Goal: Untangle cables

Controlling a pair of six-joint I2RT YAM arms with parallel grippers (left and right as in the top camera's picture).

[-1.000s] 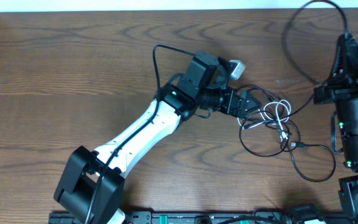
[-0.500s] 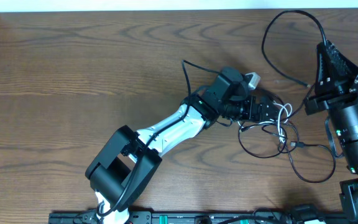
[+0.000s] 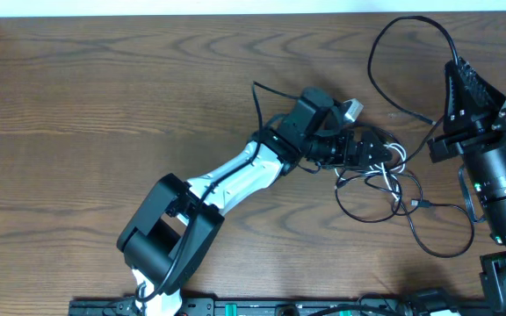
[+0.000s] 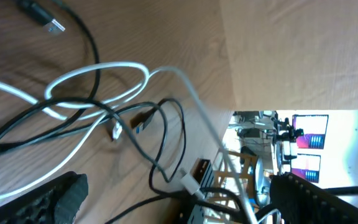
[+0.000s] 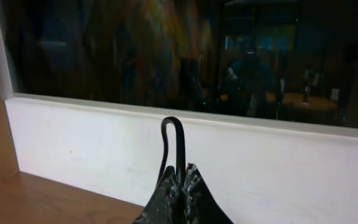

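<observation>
In the overhead view the cables lie tangled right of centre: a white cable [image 3: 397, 167] looped among thin black cables [image 3: 372, 209]. My left gripper [image 3: 378, 154] sits well above the tangle's left side, open. The left wrist view shows its jaws wide apart [image 4: 179, 202], holding nothing. White loops [image 4: 98, 67] and black strands [image 4: 161, 140] with small plugs lie on the wood ahead of them. My right gripper [image 3: 458, 72] is shut on a black cable [image 3: 398, 25] that arcs up and left, then drops back to the tangle. In the right wrist view that cable [image 5: 171, 140] rises from the shut fingertips [image 5: 183, 183].
The wooden table [image 3: 104, 88] ends at a white strip [image 3: 235, 7] along the far side. The left arm's white link [image 3: 227, 180] crosses the middle from the bottom left. The right arm's body [image 3: 499, 184] fills the right edge, and a black rail [image 3: 262, 307] runs along the front.
The left arm swung right over the tangle, then drew back slightly, and its jaws opened a little wider. The right gripper shifted left, pulling its black cable's loop along.
</observation>
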